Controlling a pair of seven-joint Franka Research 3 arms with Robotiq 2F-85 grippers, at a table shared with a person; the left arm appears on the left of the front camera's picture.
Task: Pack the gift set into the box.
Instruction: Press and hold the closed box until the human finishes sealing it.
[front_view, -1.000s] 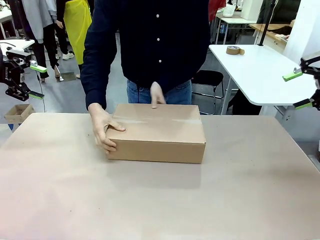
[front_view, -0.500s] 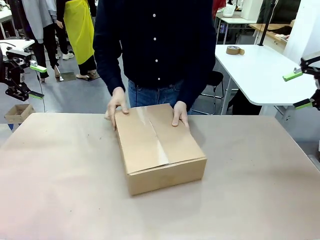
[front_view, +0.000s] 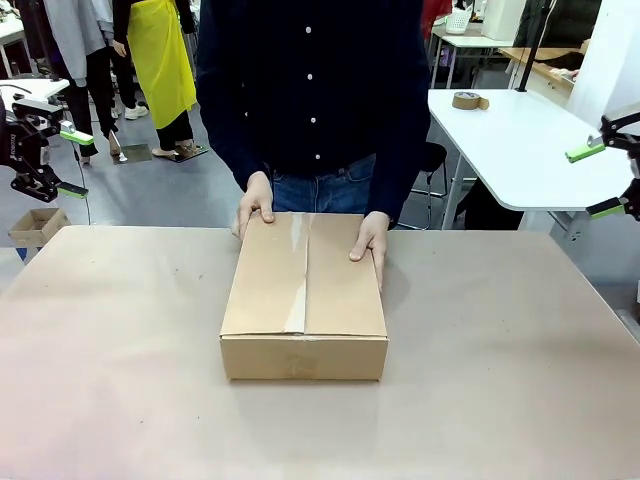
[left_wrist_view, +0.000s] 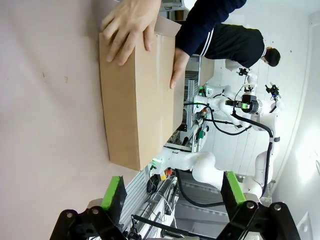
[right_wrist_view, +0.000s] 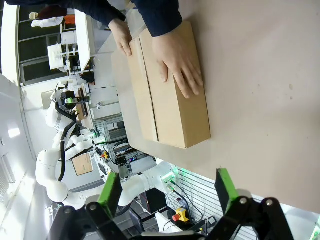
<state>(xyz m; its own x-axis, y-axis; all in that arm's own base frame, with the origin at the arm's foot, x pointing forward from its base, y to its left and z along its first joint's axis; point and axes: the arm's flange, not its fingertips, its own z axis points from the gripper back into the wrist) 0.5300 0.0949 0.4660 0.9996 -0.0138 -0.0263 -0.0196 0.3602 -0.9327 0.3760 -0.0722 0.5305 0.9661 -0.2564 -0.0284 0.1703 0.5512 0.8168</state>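
Box turned lengthwise by person | left gripper wide, empty | right gripper wide, empty

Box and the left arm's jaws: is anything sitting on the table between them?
Nothing. In the front view the table is bare from the box to the left gripper, whose jaws stand open beside the far left corner.

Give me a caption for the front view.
A person steadies the closed cardboard box on the table; left gripper and right gripper hang open at the sides.
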